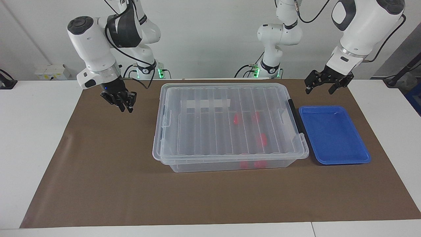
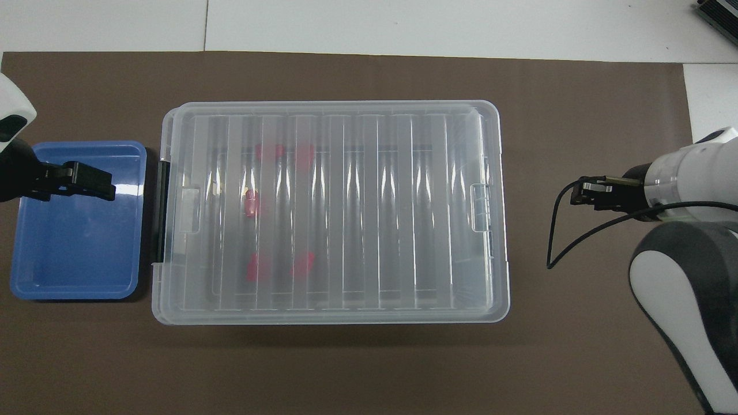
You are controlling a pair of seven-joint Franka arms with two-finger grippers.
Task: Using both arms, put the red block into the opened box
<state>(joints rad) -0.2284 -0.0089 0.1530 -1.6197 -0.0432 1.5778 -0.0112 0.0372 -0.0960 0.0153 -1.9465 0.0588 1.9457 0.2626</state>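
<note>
The box [image 1: 230, 98] [image 2: 330, 109] is a large clear bin with its ribbed lid lying flat over it and a black handle [image 1: 293, 115] on the end toward the left arm. Several red blocks [image 1: 262, 139] [image 2: 251, 203] show through the lid, inside the box, in the half toward that handle. My right gripper [image 1: 124, 104] [image 2: 579, 193] hangs over the brown mat, apart from the box's other end, with nothing in it. Up over the blue tray [image 1: 332, 138] [image 2: 75, 253], my left gripper [image 1: 320, 89] [image 2: 109, 187] waits open and empty.
A brown mat [image 1: 105, 171] covers the table's middle; box and tray stand on it. A whitish reflection shows on the lid. A small white unit [image 1: 52, 71] sits by the wall past the right arm's end. A black cable [image 2: 556, 236] loops from the right wrist.
</note>
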